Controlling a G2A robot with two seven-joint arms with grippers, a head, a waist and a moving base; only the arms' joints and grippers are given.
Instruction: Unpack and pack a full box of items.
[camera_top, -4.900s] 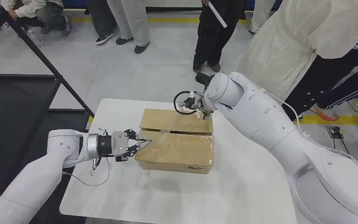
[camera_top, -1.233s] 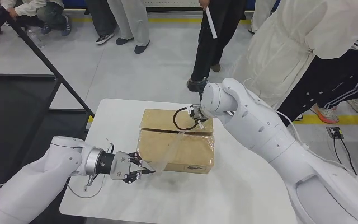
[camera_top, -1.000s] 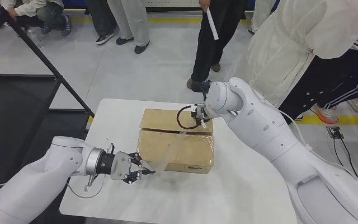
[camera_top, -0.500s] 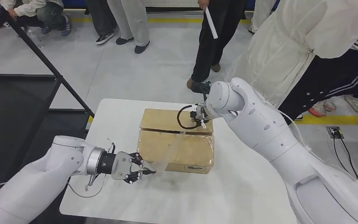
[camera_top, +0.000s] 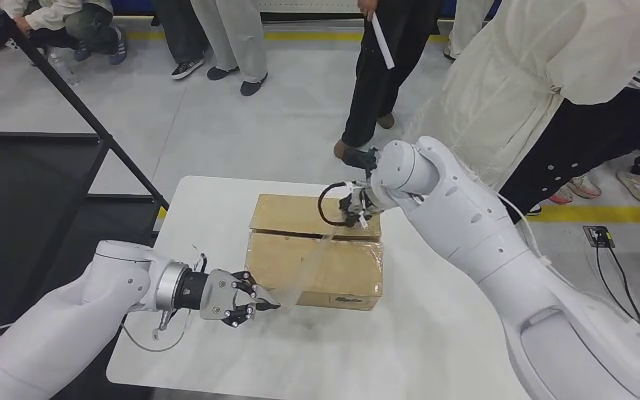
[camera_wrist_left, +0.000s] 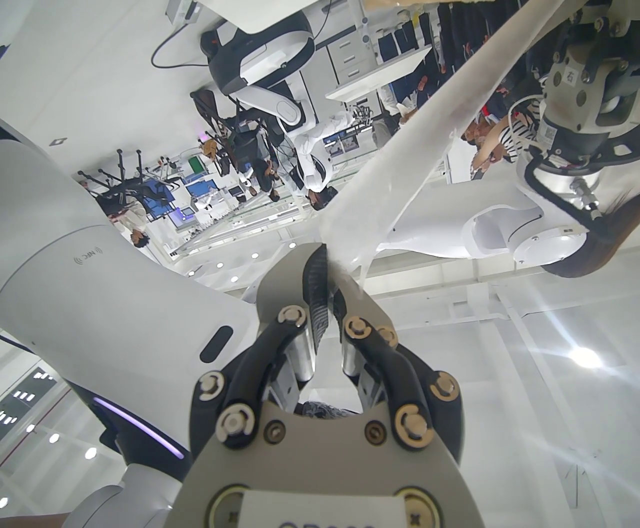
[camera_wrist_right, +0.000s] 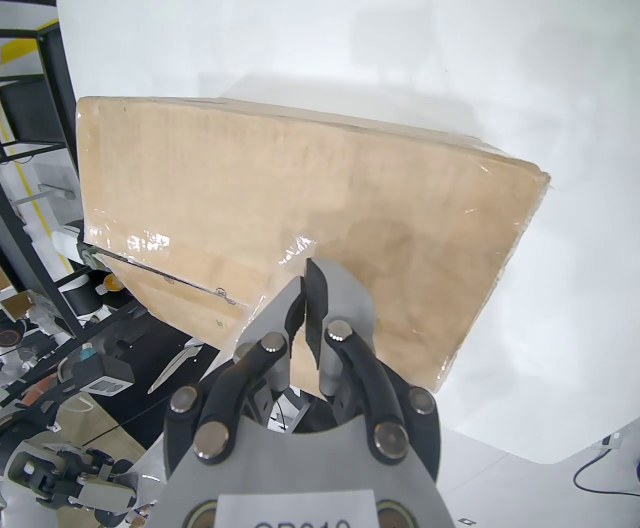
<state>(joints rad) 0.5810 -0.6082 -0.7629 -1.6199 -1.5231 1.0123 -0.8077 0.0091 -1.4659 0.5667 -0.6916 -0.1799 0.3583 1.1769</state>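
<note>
Over the white surface (camera_top: 430, 340), left gripper (camera_wrist_left: 327, 280) pinches a clear tape strip (camera_wrist_left: 430, 125) running from the box (camera_top: 350, 268); right gripper (camera_wrist_right: 305, 280) closed, seemingly touching its top.

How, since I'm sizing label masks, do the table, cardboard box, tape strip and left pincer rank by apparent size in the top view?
1. table
2. cardboard box
3. tape strip and left pincer: about alike; the strip is see-through, so unranked.
</note>
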